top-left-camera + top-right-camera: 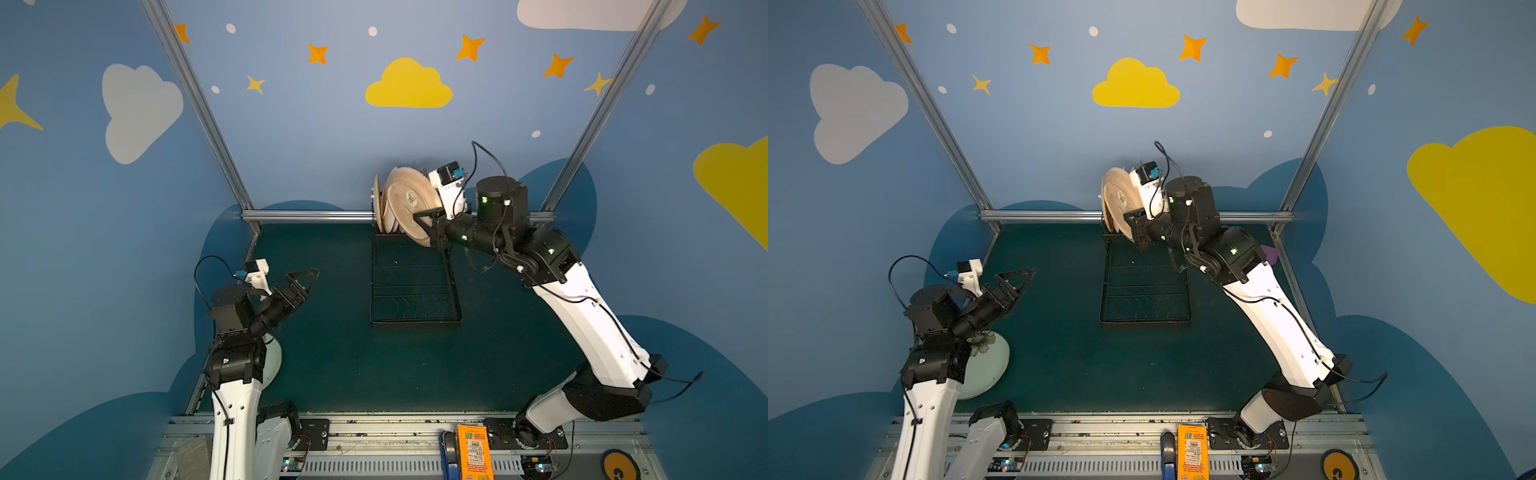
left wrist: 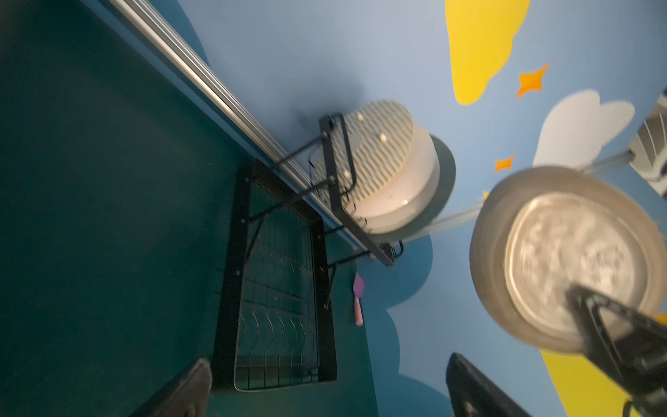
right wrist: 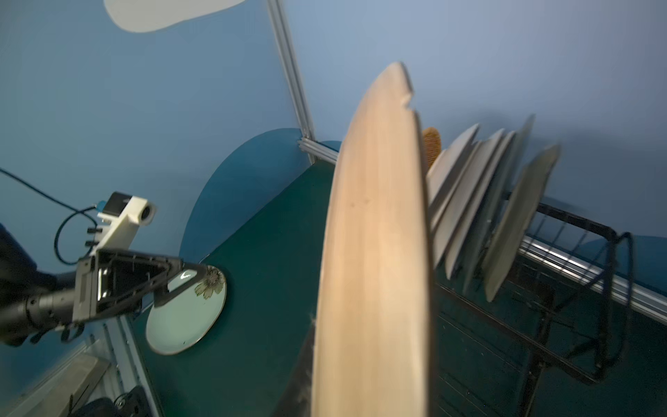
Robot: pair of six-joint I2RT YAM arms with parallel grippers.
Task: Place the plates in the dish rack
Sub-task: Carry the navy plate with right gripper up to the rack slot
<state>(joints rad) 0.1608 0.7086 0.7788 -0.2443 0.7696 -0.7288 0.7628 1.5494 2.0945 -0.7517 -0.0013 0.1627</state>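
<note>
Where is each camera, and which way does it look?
Both top views: above the arm bases, looking down at the dish rack; both arms show.
Left wrist: left arm, facing the rack; open left end effector shows.
Right wrist: right arm, along its held cream plate; left arm shows.
Shared: both wrist views see the racked plates.

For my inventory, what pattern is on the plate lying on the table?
Mint plate with one dark flower; right wrist view best.
</note>
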